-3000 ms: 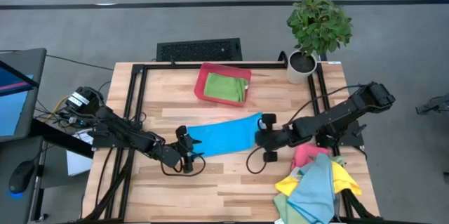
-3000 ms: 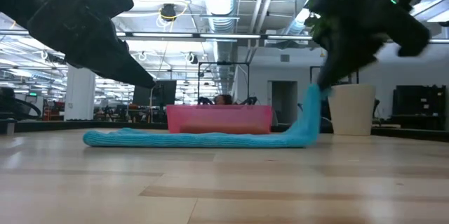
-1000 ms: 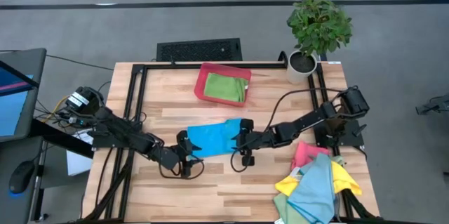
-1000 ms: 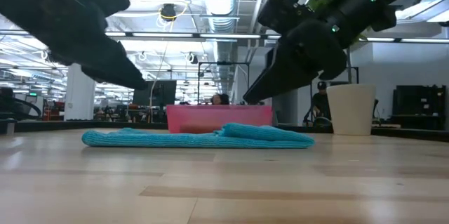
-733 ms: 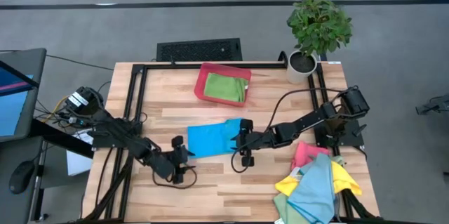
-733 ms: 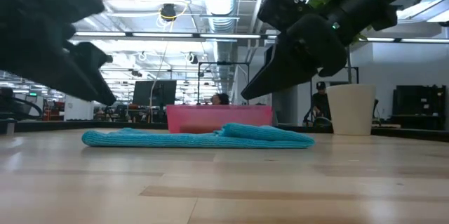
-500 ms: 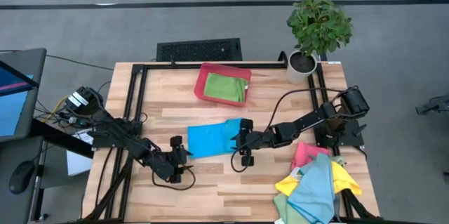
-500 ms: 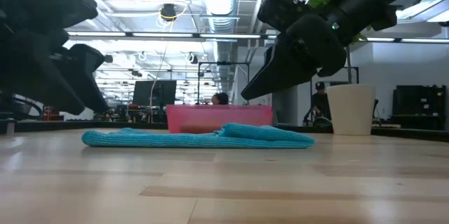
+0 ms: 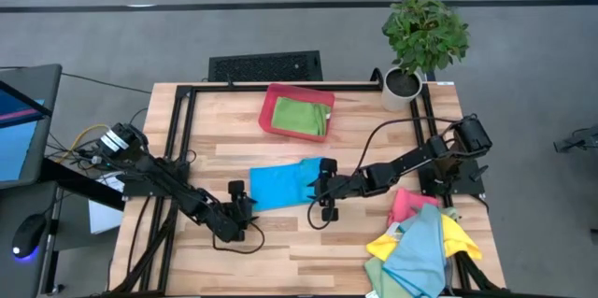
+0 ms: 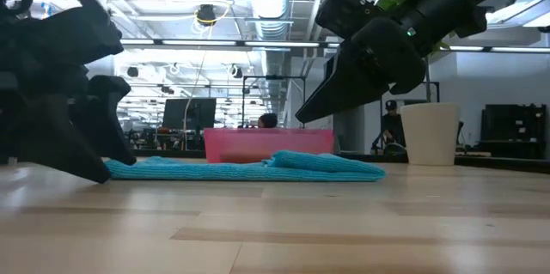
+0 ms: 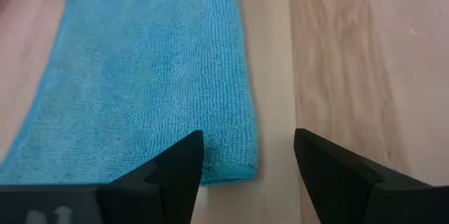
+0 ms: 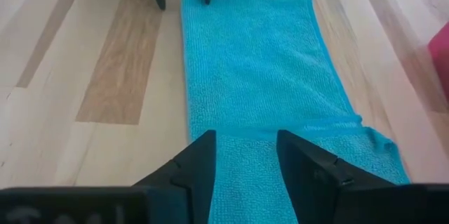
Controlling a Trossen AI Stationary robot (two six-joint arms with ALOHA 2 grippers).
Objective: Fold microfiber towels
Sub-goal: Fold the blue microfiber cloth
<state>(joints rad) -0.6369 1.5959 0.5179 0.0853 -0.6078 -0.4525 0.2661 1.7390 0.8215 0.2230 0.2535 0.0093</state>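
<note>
The low view didn't give much away: the blue towel (image 10: 245, 168) was just a flat strip on the counter (image 10: 275, 222), and the red tray (image 10: 268, 145) behind it hid whatever sat inside. From above you could see a folded green towel (image 9: 303, 115) in that tray.

The blue towel lay mid-counter, just in front of the tray, with its right end doubled over on itself. The left tool (image 9: 241, 206) sat low at the towel's left near corner, fingers (image 11: 175, 171) spread and straddling that corner, not pinching anything. The right tool (image 9: 325, 189) hung over the towel's folded right end, fingers (image 12: 196, 164) apart too; couldn't tell if they touched the cloth.

Right of the blue towel, a messy pile of towels (image 9: 419, 240) hung off the counter's near corner, partly cut off. A potted plant (image 9: 422, 38) stood beyond that pile, at the far corner.
</note>
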